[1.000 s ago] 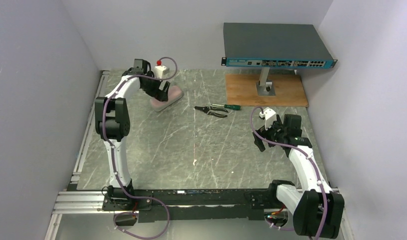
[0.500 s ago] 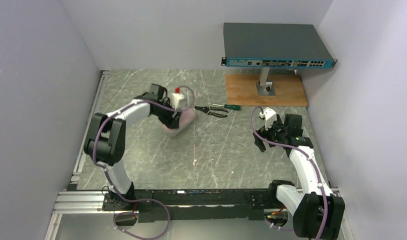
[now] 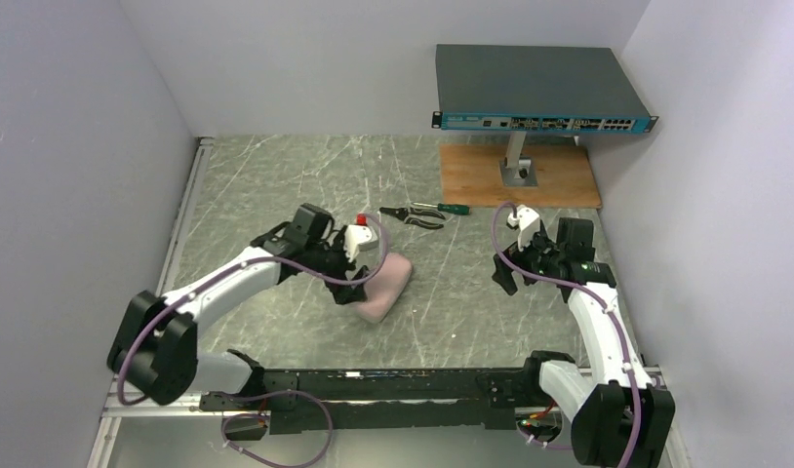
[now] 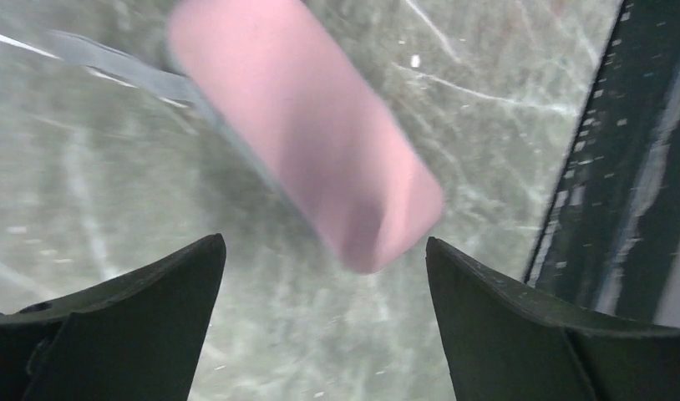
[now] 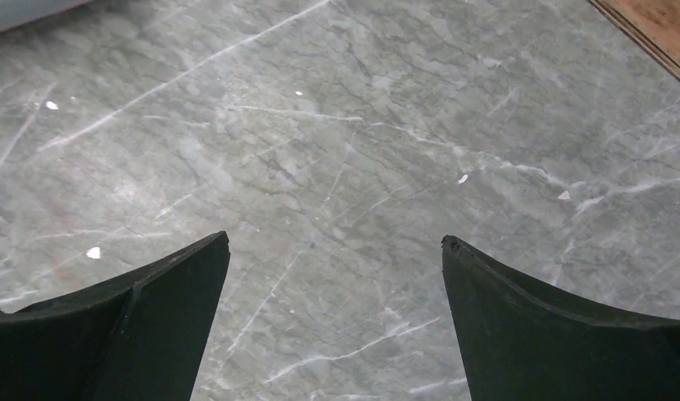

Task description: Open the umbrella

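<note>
Folded umbrella (image 3: 385,283) lying on surface (image 3: 276,195) just ahead of left end effector (image 4: 320,246), spread wide, gripping nothing; right end effector (image 5: 335,242) equally open, well apart. Likely fault: rounded bundle rolling away under off-centre pinch.

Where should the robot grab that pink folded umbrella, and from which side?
Probably mid-body, across its narrow width, coming down from above. The umbrella lies flat on the table as a long, rounded bundle, so both long sides look free for the fingers. The open left end effector is right beside it.
</note>
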Controlling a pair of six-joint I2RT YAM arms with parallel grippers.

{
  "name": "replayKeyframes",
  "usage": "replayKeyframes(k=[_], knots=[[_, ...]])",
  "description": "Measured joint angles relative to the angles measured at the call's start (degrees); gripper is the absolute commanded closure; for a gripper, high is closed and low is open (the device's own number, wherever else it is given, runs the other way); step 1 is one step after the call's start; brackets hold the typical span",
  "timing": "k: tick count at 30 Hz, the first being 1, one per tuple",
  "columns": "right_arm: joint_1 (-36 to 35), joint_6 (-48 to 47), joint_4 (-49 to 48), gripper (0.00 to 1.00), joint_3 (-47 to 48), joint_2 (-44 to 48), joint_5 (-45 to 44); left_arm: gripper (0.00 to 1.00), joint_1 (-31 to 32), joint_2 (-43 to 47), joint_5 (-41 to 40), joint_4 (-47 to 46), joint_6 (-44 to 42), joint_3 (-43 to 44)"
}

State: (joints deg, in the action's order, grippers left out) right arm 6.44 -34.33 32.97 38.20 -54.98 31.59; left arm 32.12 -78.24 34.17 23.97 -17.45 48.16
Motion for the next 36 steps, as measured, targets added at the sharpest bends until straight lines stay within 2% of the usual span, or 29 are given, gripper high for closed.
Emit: replayKeyframes(k=[3,6,9,13,16,19,22,25,28,30,32,36], knots=[[0.0,1.1,0.3,0.02,-0.4,1.6,1.8,0.20,-2.2,4.7,-1.0,-0.7,-9.4,-1.7],[0.0,2.2,0.2,0.07,-1.4,2.9,3.9,0.36,-2.2,7.1,-3.7,-2.3,-22.0,-6.1],[0.0,4.0,-0.1,0.11,-1.6,2.8,4.7,0.54,-1.9,5.8,-6.9,-2.2,-32.0,-10.1],[0.0,7.0,-1.3,0.17,-1.6,1.7,5.0,0.64,0.2,0.8,-8.9,-2.3,-36.7,-9.9],[0.0,9.6,-2.0,0.18,-1.3,0.0,5.8,0.70,5.8,-2.4,-10.4,-2.6,-37.2,-8.3],[0.0,11.8,-2.6,0.18,-0.2,-2.0,6.8,0.69,13.2,-5.5,-12.1,-3.0,-36.6,-5.4],[0.0,13.8,-3.3,0.18,1.9,-4.8,8.0,0.63,18.4,-7.9,-11.6,-4.0,-34.3,-2.2],[0.0,15.1,-3.8,0.17,4.3,-7.9,9.1,0.53,22.0,-9.9,-10.6,-6.6,-30.3,0.8],[0.0,15.5,-3.7,0.13,6.2,-10.6,9.9,0.46,22.6,-10.4,-7.3,-9.1,-25.9,1.9],[-0.5,15.4,-3.3,0.13,7.2,-11.7,10.1,0.46,20.4,-8.3,-3.8,-10.8,-22.6,0.5],[-1.6,15.2,-3.1,0.12,7.7,-11.9,10.0,0.47,14.9,-4.8,-0.2,-11.3,-18.3,-1.3],[-9.7,14.4,-3.8,0.10,7.7,-11.6,6.8,0.51,-2.5,4.6,3.2,-15.1,-9.2,-6.0]])
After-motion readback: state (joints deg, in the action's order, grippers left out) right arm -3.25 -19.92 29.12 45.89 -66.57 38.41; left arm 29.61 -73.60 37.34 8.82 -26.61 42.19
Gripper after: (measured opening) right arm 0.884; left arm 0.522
